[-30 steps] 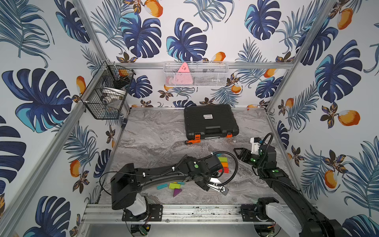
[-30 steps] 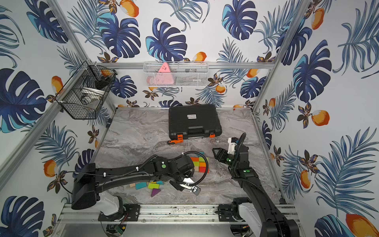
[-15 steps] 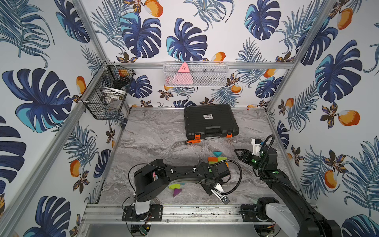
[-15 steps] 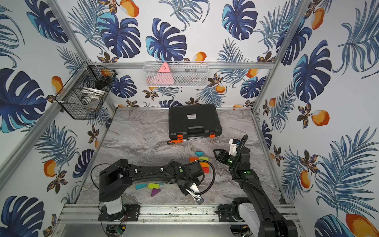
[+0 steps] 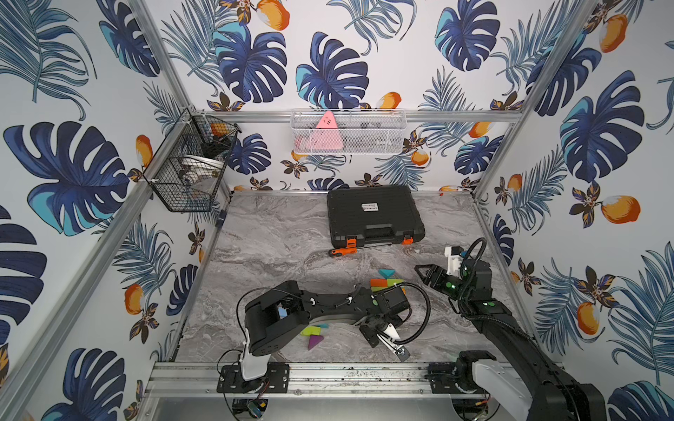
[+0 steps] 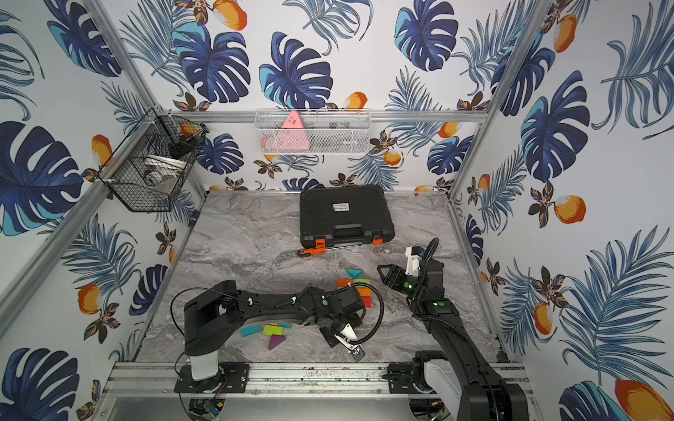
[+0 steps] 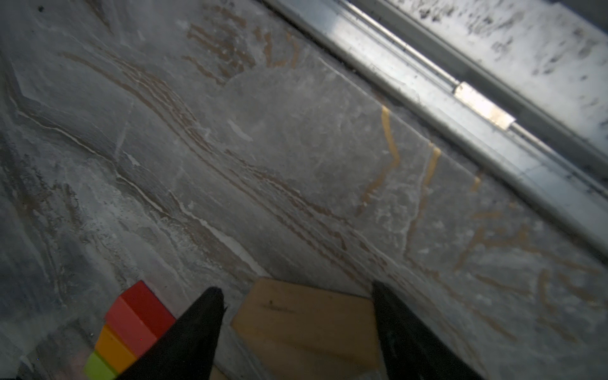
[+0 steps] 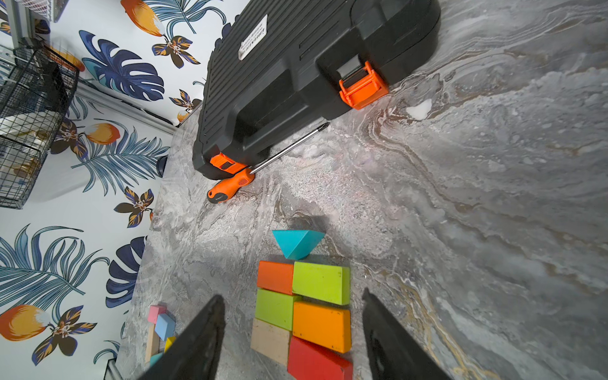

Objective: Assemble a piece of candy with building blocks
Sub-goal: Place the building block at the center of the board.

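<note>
The building blocks form a flat two-row cluster (image 8: 302, 306) of orange, green, plain wood and red pieces, with a teal triangle (image 8: 297, 243) at its far end; both top views show it (image 5: 386, 284) (image 6: 353, 286). My right gripper (image 8: 292, 296) (image 5: 423, 275) hangs open just right of the cluster, holding nothing. My left gripper (image 7: 296, 292) is open near the front rail, low over a plain wood block (image 7: 306, 329) that lies on the table between its fingers, with a gap on one side. The cluster's red end (image 7: 144, 312) lies beside it.
Loose blocks, a teal bar (image 6: 251, 330), a lime one (image 6: 272, 329) and a purple triangle (image 6: 276, 341), lie under the left arm (image 5: 328, 310). A black tool case (image 5: 374, 215) and an orange-handled screwdriver (image 5: 343, 251) sit farther back. The front rail (image 7: 460, 108) is close to the left gripper.
The left arm has drawn back from over the cluster toward the front rail, uncovering the teal triangle, and its jaws have widened. The right arm has barely moved.
</note>
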`<action>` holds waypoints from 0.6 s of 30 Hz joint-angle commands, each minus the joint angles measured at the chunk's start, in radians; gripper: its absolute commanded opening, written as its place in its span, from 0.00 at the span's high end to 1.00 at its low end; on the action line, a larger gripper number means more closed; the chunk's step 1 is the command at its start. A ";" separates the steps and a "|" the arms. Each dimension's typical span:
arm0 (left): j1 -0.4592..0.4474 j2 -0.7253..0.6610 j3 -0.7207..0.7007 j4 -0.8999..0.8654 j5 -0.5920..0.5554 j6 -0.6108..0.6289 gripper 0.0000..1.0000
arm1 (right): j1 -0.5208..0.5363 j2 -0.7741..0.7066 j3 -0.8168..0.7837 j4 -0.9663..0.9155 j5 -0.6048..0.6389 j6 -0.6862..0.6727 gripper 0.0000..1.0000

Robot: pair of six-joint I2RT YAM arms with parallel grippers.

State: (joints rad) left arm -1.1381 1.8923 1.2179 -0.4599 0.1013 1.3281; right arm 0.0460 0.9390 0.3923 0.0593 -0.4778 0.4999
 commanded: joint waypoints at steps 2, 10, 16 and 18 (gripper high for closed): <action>0.003 -0.077 -0.026 0.012 -0.001 -0.085 0.18 | 0.000 0.006 0.006 0.037 -0.018 -0.006 0.32; -0.017 -0.475 -0.320 0.345 -0.089 -0.672 0.07 | 0.001 0.013 0.002 0.058 -0.036 -0.008 0.32; -0.145 -0.537 -0.400 0.357 -0.302 -1.207 0.05 | 0.001 0.018 0.008 0.057 -0.042 -0.009 0.32; -0.175 -0.490 -0.374 0.297 -0.401 -1.361 0.08 | 0.001 0.020 0.008 0.057 -0.042 -0.009 0.32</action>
State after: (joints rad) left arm -1.2873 1.3693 0.8261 -0.1501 -0.1234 0.3187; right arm 0.0460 0.9562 0.3935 0.0956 -0.5079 0.4992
